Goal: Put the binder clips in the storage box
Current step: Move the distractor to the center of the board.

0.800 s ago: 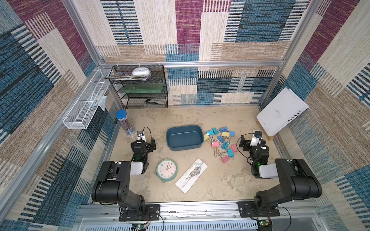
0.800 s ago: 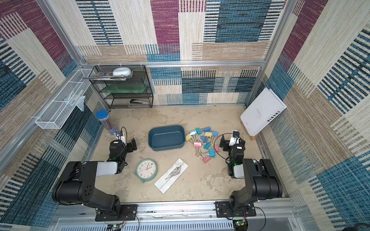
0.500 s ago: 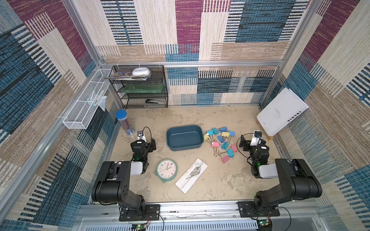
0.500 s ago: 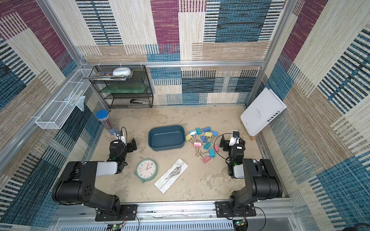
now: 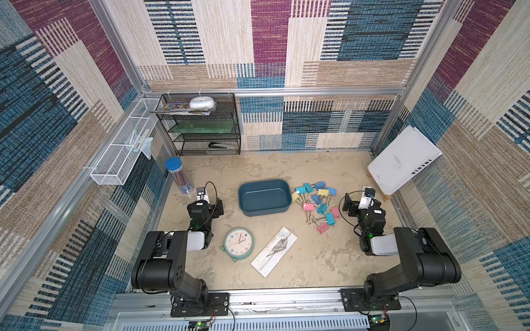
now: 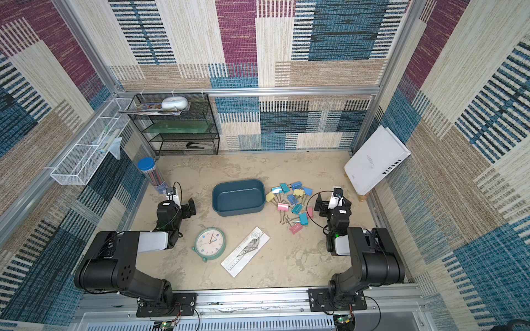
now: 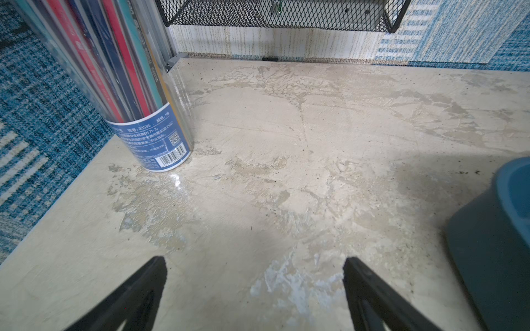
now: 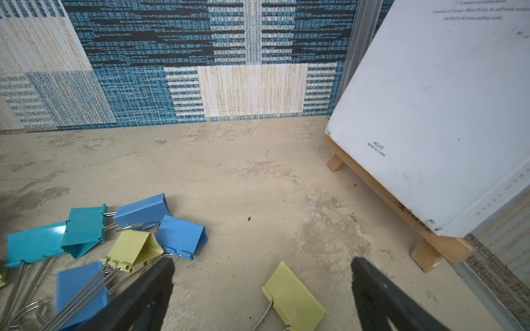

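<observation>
The storage box [image 5: 264,197] [image 6: 238,196], a dark teal tub, stands empty mid-table; its wall [image 7: 493,246] shows in the left wrist view. The binder clips [image 5: 317,204] [image 6: 291,205], pink, yellow, blue and teal, lie scattered just right of it. My left gripper [image 5: 207,202] [image 7: 254,262] is open over bare table, left of the box. My right gripper [image 5: 362,201] [image 8: 262,263] is open at the right edge of the clips. A yellow clip [image 8: 292,298] lies flat between its fingers, and blue, teal and yellow clips [image 8: 129,229] sit beside one finger.
A pencil tube [image 5: 177,174] [image 7: 137,86] stands near my left gripper. A round clock [image 5: 238,243] and a ruler [image 5: 274,252] lie at the front. A black mesh rack [image 5: 200,126] and white wire basket [image 5: 120,152] are back left. A white board on a wooden stand [image 5: 404,160] [image 8: 430,114] leans at the right.
</observation>
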{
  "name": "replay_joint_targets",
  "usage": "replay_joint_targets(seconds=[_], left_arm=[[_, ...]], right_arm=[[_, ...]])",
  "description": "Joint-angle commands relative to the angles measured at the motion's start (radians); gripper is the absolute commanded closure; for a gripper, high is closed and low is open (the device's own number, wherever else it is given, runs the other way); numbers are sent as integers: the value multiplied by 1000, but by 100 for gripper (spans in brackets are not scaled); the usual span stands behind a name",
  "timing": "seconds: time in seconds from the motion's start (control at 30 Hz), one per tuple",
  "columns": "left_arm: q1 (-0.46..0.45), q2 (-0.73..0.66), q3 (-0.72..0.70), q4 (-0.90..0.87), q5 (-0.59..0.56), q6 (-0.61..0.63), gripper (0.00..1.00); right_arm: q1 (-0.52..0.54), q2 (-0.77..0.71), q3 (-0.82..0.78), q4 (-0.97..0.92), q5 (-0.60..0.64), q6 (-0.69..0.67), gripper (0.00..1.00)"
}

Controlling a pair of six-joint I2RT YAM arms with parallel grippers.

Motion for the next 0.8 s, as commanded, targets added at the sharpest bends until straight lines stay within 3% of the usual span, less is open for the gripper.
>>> replay_joint_targets(seconds=[0.0, 0.33, 0.4, 0.47, 0.53, 0.6, 0.67, 0.77], left_arm=[[1, 0, 5, 31, 9, 6, 0], [2, 0, 5, 30, 10, 5, 0], [-4, -28, -2, 49, 28, 30, 1], [-53, -206, 63, -239, 14, 76, 1], [-88, -344, 137, -369, 20, -40, 0], [-161, -410, 202, -450, 19, -185, 10], [-277, -432, 308, -639, 15, -248, 21], [-504, -389, 479, -964, 3, -299, 38]], right_arm=[[1, 4, 5, 32, 10, -3, 1], [1, 5, 8, 30, 6, -1, 1], [7, -38, -18, 105, -40, -27, 0], [53, -212, 92, -258, 32, -44, 0], [52, -294, 325, -637, 19, 104, 3], [62, -263, 537, -900, -51, 170, 7], [76, -192, 732, -1188, -94, 262, 9], [95, -121, 851, -1418, -217, 331, 17]])
